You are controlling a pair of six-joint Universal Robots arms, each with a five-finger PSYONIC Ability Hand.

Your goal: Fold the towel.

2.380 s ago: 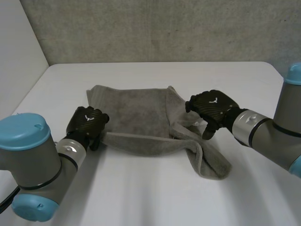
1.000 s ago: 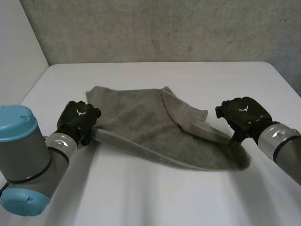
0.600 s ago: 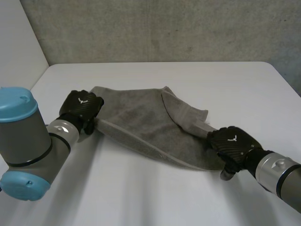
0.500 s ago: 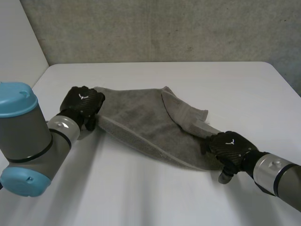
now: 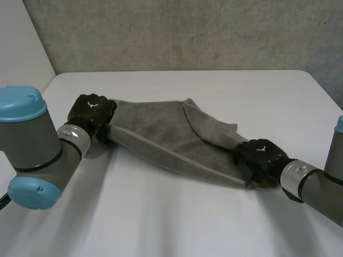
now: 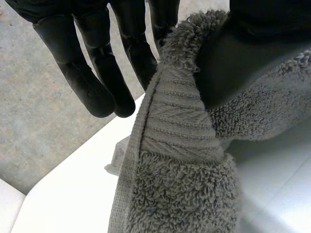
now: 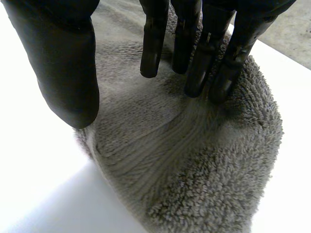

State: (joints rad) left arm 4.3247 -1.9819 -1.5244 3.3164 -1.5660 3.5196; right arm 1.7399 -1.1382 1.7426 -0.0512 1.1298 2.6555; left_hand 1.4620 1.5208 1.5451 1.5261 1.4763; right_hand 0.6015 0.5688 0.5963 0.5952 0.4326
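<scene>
As left robot hand [image 5: 92, 110] and right robot hand [image 5: 258, 152] pinch its ends, the towel [image 5: 161, 131] stretches between.

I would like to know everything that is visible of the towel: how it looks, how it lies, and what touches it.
The towel is grey terry cloth with a flat woven band near its hem. It lies on the white table, stretched slantwise between the two hands, with one flap folded over its middle. The left hand pinches one end. The right hand grips the other, its fingers pressing into the pile.
</scene>
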